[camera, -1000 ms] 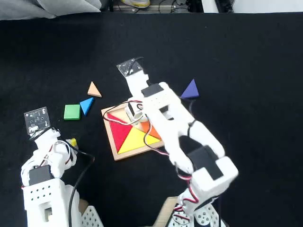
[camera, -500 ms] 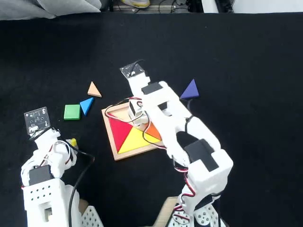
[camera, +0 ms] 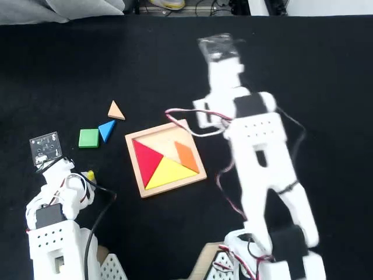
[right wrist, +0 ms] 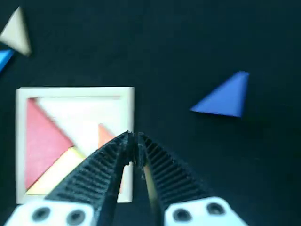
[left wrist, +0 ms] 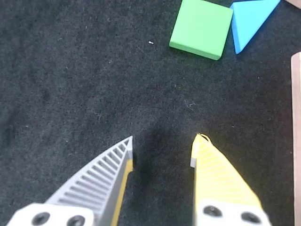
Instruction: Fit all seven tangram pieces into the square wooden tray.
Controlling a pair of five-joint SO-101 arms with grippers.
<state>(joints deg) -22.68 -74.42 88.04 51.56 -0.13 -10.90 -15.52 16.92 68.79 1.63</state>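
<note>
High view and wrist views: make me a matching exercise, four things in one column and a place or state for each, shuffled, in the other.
Column one
1. red triangle
2. green square
3. left gripper
4. right gripper

Column two
A. shut
B. in the tray
C. open, over bare cloth
D. on the cloth, beside the light blue triangle

Pairs: 1-B, 2-D, 3-C, 4-A

No lettering, numbers or signs can be read on the tangram pieces (camera: 88,138), the wooden tray (camera: 141,189) or the black table (camera: 309,64).
</note>
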